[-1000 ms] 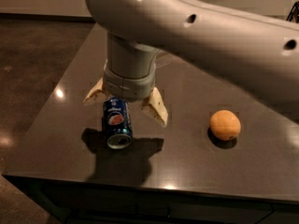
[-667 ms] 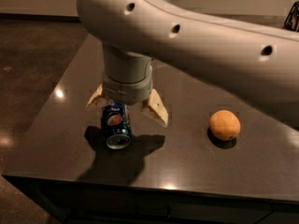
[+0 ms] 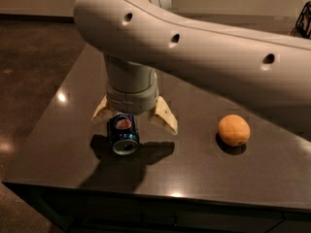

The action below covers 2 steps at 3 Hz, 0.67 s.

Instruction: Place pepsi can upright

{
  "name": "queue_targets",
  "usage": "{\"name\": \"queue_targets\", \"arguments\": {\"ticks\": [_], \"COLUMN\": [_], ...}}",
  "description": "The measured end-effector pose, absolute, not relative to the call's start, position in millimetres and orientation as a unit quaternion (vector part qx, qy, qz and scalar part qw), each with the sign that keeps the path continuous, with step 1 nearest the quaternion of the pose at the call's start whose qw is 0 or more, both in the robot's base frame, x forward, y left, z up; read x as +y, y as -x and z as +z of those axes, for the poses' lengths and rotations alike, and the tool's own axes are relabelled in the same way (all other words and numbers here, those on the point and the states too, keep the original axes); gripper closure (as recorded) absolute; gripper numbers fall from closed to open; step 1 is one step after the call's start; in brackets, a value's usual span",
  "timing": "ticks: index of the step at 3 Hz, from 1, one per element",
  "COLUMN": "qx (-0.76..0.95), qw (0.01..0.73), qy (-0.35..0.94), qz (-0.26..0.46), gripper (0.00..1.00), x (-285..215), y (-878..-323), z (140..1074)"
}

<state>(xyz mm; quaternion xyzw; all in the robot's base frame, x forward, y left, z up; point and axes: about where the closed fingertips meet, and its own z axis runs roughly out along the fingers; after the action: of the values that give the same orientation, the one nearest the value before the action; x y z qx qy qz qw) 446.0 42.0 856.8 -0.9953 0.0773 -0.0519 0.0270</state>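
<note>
Pepsi can (image 3: 123,132) on side near front-left corner of desk (image 3: 204,178); gripper (image 3: 134,116) over it, claw wide. You lower squarely, close across body, then tip upright

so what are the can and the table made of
Can: looks like thin metal, with a printed blue side and a shiny silver end. Table: dark polished stone or laminate; it mirrors lights. Gripper hangs over the can, fingers open either side.
</note>
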Motion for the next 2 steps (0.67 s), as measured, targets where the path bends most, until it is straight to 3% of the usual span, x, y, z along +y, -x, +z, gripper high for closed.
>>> {"name": "queue_targets", "arguments": {"ticks": [2], "qx": [0.048], "qw": [0.009], "qy": [0.998], "qz": [-0.043], "gripper": [0.00], "x": [48.2], "y": [-425.5], "z": [848.6]}}
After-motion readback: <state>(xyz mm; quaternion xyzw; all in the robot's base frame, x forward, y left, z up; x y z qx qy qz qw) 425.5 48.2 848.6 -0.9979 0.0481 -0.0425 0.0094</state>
